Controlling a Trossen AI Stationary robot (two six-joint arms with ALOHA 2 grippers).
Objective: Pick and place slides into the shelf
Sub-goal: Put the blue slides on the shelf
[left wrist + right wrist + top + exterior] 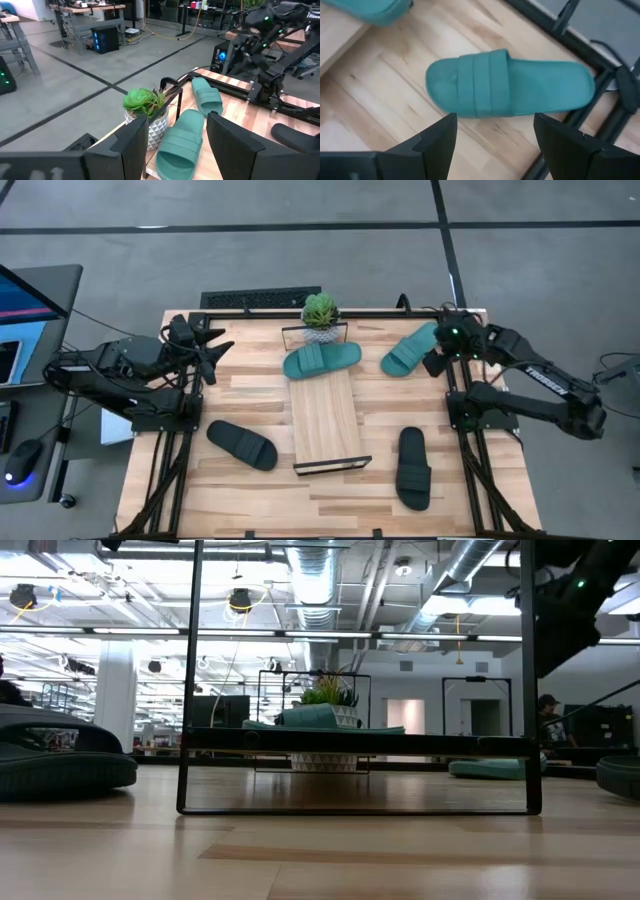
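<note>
Wooden tabletop point(250, 390) in an open workshop, grey floor all round. Right gripper point(492, 137) poised directly above 1 teal slide point(510, 87), fingers point(437, 137) spread to either side of it and gripping nothing; left gripper point(175, 145) parked at the table's far left corner, also part open and empty, facing across toward the potted plant point(145, 107). Seen from overhead: right gripper point(447, 345) at the outer end of that slide point(408, 350), near the table's far right corner, just right of the shelf point(325, 420). Second teal slide point(322, 359) already lying across the shelf's far end, beside the plant. 2 dark slides yet to be moved: 1 point(241, 445) left of the shelf, the other point(413, 468) right of it, both flat on the tabletop.

Step in hand, by all appearances: reaching for the second teal slide, with 1 of 4 placed. Next move calling for a straight descent and a firm close across the wide strap or the sole's edge, then a lift clear of the table frame before carrying left to the plank.

Slide itself sole-down, strap uppermost and ribbed in 3 bands, matte and rubbery, likely to flex under the pinch
</note>
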